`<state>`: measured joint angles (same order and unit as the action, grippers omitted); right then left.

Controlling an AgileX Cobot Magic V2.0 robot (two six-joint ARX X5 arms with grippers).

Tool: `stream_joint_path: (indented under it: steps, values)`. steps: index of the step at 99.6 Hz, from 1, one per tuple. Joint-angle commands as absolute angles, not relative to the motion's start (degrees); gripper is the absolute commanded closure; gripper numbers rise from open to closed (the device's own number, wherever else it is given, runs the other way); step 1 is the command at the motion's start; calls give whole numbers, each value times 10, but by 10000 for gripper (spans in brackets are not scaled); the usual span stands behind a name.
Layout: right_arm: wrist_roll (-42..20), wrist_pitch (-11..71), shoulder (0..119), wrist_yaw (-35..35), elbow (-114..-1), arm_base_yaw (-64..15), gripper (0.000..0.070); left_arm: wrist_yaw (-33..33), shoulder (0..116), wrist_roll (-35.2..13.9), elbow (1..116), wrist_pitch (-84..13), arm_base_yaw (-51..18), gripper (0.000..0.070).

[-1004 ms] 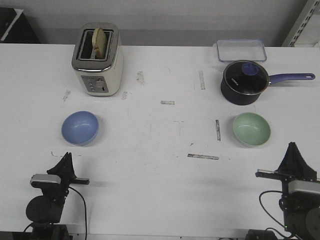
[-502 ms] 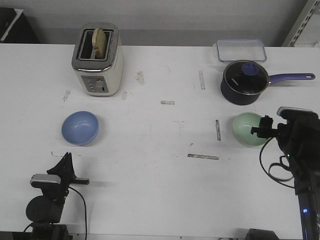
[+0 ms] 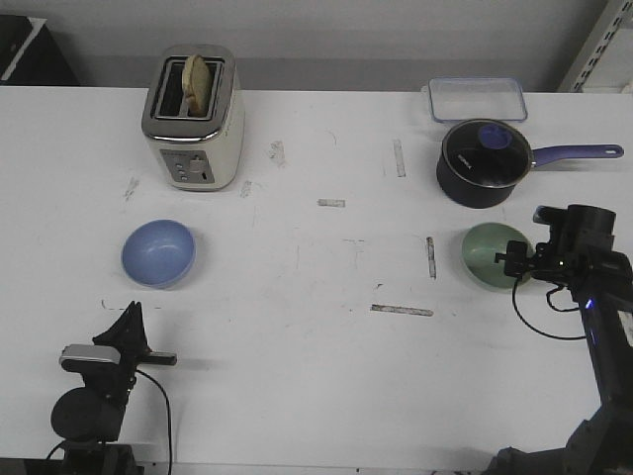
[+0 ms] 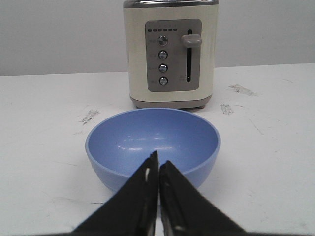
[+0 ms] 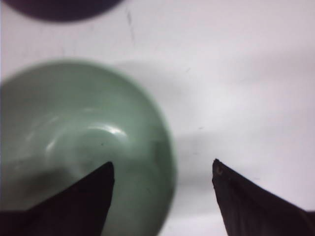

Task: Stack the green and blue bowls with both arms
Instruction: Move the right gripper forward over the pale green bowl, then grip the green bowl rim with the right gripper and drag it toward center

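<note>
While the left arm's black pincer gripper (image 3: 129, 322) sits low at the near left edge of the white table (image 3: 316, 376), its two fingers are pressed together with only a thin seam between them, holding nothing. The light periwinkle blue matte bowl (image 3: 158, 252) stands upright on the table just beyond those closed tips; in the left wrist view the bowl (image 4: 153, 146) lies directly ahead of the fingers, apart from them, with the cream and chrome toaster (image 4: 171, 53) standing behind it.

On the right side, the right arm's black gripper (image 3: 518, 259) hangs at the right-hand rim of the pale mint green matte bowl (image 3: 489, 255), which rests upright on the table just in front of the dark navy long-handled saucepan (image 3: 482, 163). In the right wrist view the fingers are spread wide: one finger (image 5: 78, 201) lies over the bowl's (image 5: 74, 137) inside, the other over bare table outside the rim, so the rim lies between them. Whether either finger touches the bowl cannot be told.
</note>
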<state>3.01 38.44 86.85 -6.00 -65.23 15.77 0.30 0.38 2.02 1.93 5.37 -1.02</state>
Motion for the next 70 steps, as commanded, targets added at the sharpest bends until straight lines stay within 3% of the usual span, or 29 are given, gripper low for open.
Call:
stream_joint_path:
  steps: [1, 12, 24, 55, 70]
  values:
    - [40, 380, 895, -61, -659, 158, 301, 4, 3, 21, 8, 61, -10, 699]
    - [45, 377, 914, -61, -659, 157, 442, 4, 3, 21, 8, 61, -10, 699]
    - [45, 366, 916, -60, -659, 157, 700, 4, 3, 21, 8, 61, -10, 699]
    - [43, 368, 874, -61, -686, 157, 700, 4, 3, 21, 8, 61, -10, 699]
    - [26, 397, 814, -109, -717, 130, 700, 4, 3, 21, 8, 61, -10, 699]
